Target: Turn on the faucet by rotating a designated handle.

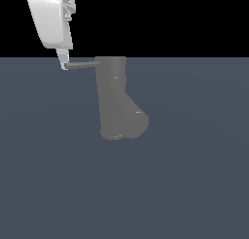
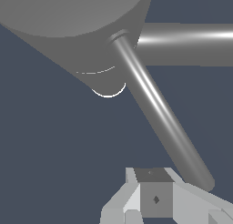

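I see my gripper (image 1: 64, 65) at the exterior view's left of the faucet (image 1: 113, 94), hanging at the height of the faucet's top, its tip right at the free end of the handle (image 1: 82, 64). The handle runs level from there to the faucet's top. I cannot tell how far the jaws stand apart, or whether they hold the rod. The faucet stands upright on the tabletop (image 1: 194, 184), its thick spout (image 1: 133, 121) angling down toward the exterior view's right.
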Available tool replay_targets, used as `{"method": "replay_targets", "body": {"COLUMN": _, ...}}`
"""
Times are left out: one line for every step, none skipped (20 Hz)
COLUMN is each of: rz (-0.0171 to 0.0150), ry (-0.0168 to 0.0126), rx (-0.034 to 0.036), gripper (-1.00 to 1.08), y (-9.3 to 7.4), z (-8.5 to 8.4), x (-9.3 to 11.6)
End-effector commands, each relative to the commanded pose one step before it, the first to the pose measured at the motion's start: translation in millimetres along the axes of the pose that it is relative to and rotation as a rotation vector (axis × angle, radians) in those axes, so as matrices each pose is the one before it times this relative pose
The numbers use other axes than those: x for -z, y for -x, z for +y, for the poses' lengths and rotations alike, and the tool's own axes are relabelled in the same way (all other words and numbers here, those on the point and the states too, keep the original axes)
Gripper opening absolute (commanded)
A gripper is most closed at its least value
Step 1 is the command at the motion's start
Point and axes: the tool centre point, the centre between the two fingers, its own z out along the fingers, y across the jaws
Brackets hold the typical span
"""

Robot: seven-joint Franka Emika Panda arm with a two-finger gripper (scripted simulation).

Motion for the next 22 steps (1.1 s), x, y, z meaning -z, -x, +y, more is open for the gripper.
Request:
{"method": "replay_targets", "body": {"rz": 0.00158, "ry": 0.00205, "rx": -0.00455, "gripper": -1.0, "y": -7.38, "z": 5.62, "x": 0.07}}
{"method": "replay_targets", "body": {"rz": 0.0, "ry": 0.00024, "rx": -0.00042, "gripper": -1.0, "y": -3.21, "z": 3.02, "x": 0.0}}
{"method": "replay_targets", "body": {"rz": 0.0, "ry": 0.0, "rx": 0.0, "gripper": -1.0, "y": -3.01, "z": 3.1, "x": 0.13}}
{"method": "replay_targets", "body": {"rz": 0.0, "ry": 0.00049, "rx": -0.00085, "gripper": -1.0, "y": -3.46, "z": 2.99, "x": -0.12}}
{"method": "replay_targets", "body": {"rz": 0.0, "ry": 0.0, "rx": 0.0, "gripper": -1.0, "y": -3.04, "z": 3.13, "x": 0.13}}
{"method": "replay_targets", "body": {"rz": 0.0, "ry": 0.00049, "rx": -0.00085, "gripper": -1.0, "y": -3.49, "z": 3.02, "x": -0.12}}
{"method": "replay_targets", "body": {"rz": 0.0, "ry": 0.00024, "rx": -0.00042, "gripper": -1.0, "y": -3.29, "z": 3.1, "x": 0.01}}
{"method": "replay_targets", "body": {"rz": 0.0, "ry": 0.00024, "rx": -0.00042, "gripper": -1.0, "y": -3.31, "z": 3.12, "x": 0.01}}
{"method": "replay_targets", "body": {"rz": 0.00001, "ry": 0.00024, "rx": -0.00042, "gripper": -1.0, "y": -3.33, "z": 3.13, "x": 0.01}}
{"method": "replay_targets", "body": {"rz": 0.0, "ry": 0.0, "rx": 0.0, "gripper": -1.0, "y": -3.14, "z": 3.2, "x": 0.14}}
{"method": "replay_targets", "body": {"rz": 0.00002, "ry": 0.00049, "rx": -0.00085, "gripper": -1.0, "y": -3.57, "z": 3.11, "x": -0.1}}
{"method": "replay_targets", "body": {"rz": 0.0, "ry": 0.0, "rx": 0.0, "gripper": -1.0, "y": -3.17, "z": 3.23, "x": 0.14}}
{"method": "replay_targets", "body": {"rz": 0.00002, "ry": 0.00049, "rx": -0.00085, "gripper": -1.0, "y": -3.6, "z": 3.14, "x": -0.1}}
{"method": "replay_targets", "body": {"rz": 0.00002, "ry": 0.00024, "rx": -0.00042, "gripper": -1.0, "y": -3.41, "z": 3.2, "x": 0.02}}
{"method": "replay_targets", "body": {"rz": 0.0, "ry": 0.0, "rx": 0.0, "gripper": -1.0, "y": -3.23, "z": 3.27, "x": 0.14}}
{"method": "replay_targets", "body": {"rz": 0.00004, "ry": 0.00049, "rx": -0.00085, "gripper": -1.0, "y": -3.64, "z": 3.18, "x": -0.09}}
{"method": "replay_targets", "body": {"rz": 0.00003, "ry": 0.00024, "rx": -0.00042, "gripper": -1.0, "y": -3.46, "z": 3.24, "x": 0.03}}
{"method": "replay_targets", "body": {"rz": 0.00003, "ry": 0.00024, "rx": -0.00042, "gripper": -1.0, "y": -3.48, "z": 3.26, "x": 0.03}}
{"method": "replay_targets", "body": {"rz": 0.00005, "ry": 0.00034, "rx": -0.0006, "gripper": -1.0, "y": -3.58, "z": 3.25, "x": -0.01}}
{"method": "replay_targets", "body": {"rz": 0.0, "ry": 0.0, "rx": 0.0, "gripper": -1.0, "y": -3.34, "z": 3.32, "x": 0.15}}
{"method": "replay_targets", "body": {"rz": 0.0001, "ry": 0.00048, "rx": -0.00085, "gripper": -1.0, "y": -3.72, "z": 3.25, "x": -0.06}}
{"method": "replay_targets", "body": {"rz": 0.0, "ry": 0.0, "rx": 0.0, "gripper": -1.0, "y": -3.39, "z": 3.33, "x": 0.16}}
